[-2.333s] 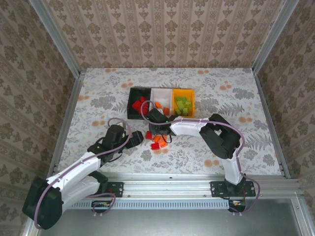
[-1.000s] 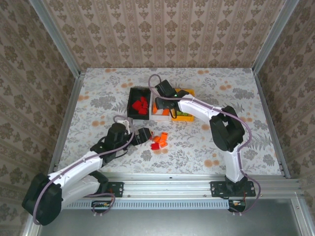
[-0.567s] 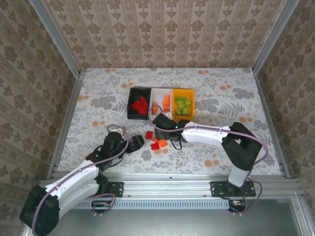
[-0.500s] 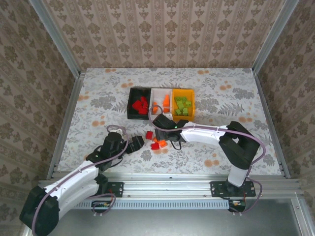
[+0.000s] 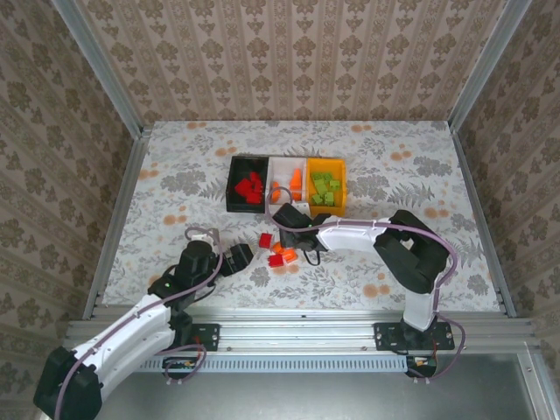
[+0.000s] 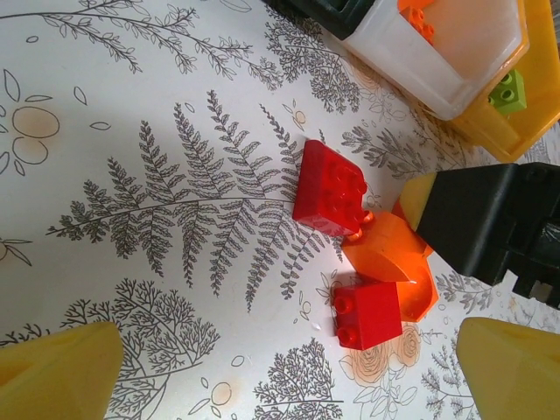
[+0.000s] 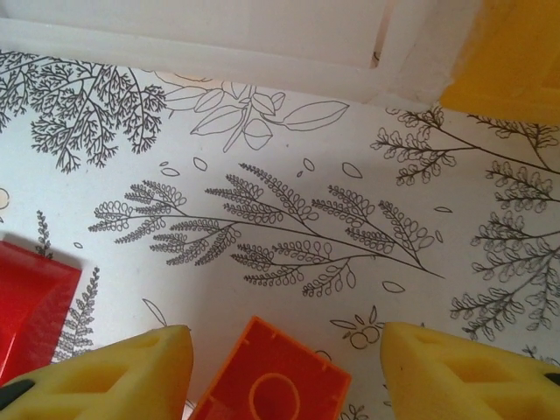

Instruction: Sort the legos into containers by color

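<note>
Three containers [image 5: 245, 208] sit joined in a row mid-counter: reds in the black one, oranges in the white, greens in the orange-yellow. A few loose legos [image 5: 276, 252] lie just in front of them on the counter [image 5: 175, 166]. My right gripper [image 7: 282, 341] is down over that little cluster. Its jaws are partly open and straddle an orange brick [image 7: 271, 381], with a gap showing on one side, so no grip yet. A red brick [image 7: 31, 297] lies just beside it. My left gripper [image 6: 284, 350] hangs near the cluster, spread fully wide and holding nothing.
</note>
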